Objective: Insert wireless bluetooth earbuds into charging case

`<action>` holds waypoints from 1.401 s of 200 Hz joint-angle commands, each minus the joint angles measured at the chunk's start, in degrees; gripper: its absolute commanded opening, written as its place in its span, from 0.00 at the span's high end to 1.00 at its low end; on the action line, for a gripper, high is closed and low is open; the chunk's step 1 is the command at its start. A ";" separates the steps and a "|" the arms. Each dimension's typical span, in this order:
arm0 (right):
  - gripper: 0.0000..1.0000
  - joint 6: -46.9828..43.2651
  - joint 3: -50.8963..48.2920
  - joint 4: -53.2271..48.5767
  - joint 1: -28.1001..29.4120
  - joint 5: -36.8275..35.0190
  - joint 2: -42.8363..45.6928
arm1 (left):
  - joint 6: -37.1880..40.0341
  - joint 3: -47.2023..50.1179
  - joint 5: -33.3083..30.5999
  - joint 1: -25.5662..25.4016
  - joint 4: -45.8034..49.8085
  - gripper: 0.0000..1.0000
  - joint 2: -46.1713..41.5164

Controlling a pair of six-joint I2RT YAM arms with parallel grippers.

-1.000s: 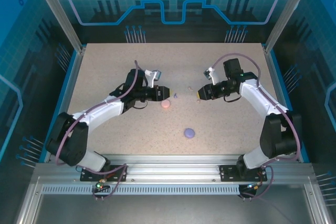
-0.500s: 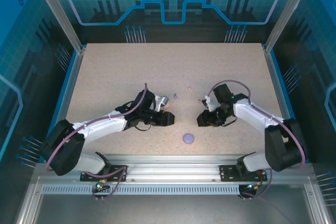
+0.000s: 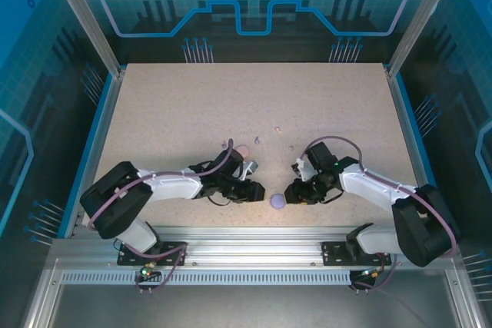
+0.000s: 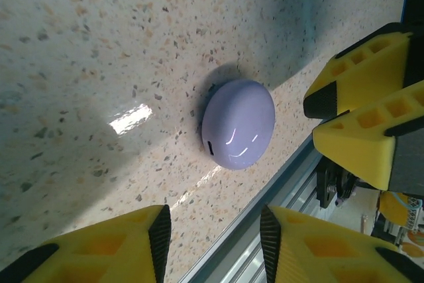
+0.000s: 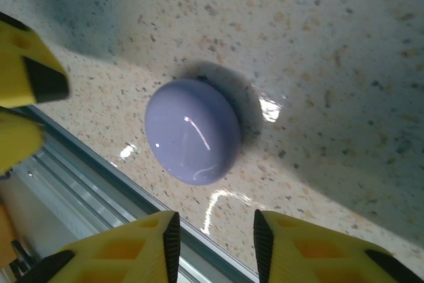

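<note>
yellow left gripper (image 4: 213, 220) and right gripper (image 5: 215, 226) stoop low, jaws narrowly parted, empty; between them lies the shut purple case (image 3: 277, 200).

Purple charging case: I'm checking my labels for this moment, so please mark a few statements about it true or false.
1. The purple charging case lies closed on the table. True.
2. The left end effector grips the case. False: its fingers stand apart, short of the case, with nothing between them.
3. The right end effector is open, close to the case without touching it. True.
4. The case sits at the table's far edge. False: it lies near the near edge, by the metal rail.
</note>
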State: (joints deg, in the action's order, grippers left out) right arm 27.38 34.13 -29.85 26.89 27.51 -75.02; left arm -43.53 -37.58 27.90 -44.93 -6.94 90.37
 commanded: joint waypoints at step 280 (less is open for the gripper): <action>0.65 8.55 -0.22 9.70 3.33 -1.07 -3.07 | 2.98 -4.55 3.95 4.98 -0.96 0.51 3.81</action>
State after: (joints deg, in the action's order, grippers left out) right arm 31.38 37.54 -24.16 29.61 23.18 -79.00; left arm -43.51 -39.31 28.53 -41.65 -9.21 91.68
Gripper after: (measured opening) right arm 0.359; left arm 0.488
